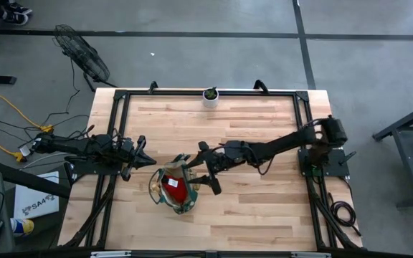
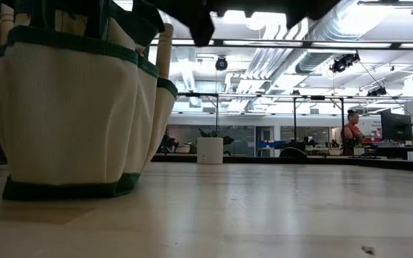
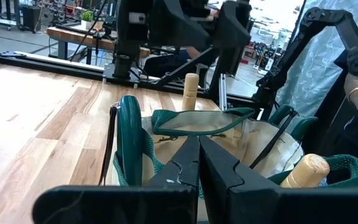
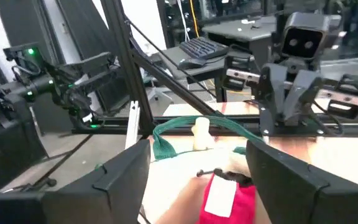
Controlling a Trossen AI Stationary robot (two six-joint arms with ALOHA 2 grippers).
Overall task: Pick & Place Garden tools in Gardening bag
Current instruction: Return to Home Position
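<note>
Wood table [image 1: 264, 136], both arms reaching in over its middle. Tan bag with green trim [image 1: 154, 188] stands upright, left of centre, toward near side. Right gripper [image 1: 202, 172] just right of bag, up above rim level, fingers spread wide, nothing between them. Left gripper [image 1: 145, 159] just left of bag, fingers pressed together, empty. In bag: red item [image 1: 173, 187], wooden tool handles [image 3: 190, 90] poking up past rim; rest of contents unclear. Small white pot [image 1: 211, 95] at far edge, well apart from bag.

Gardening bag [image 2: 70, 115] stands on wooden table [image 2: 264, 215].
</note>
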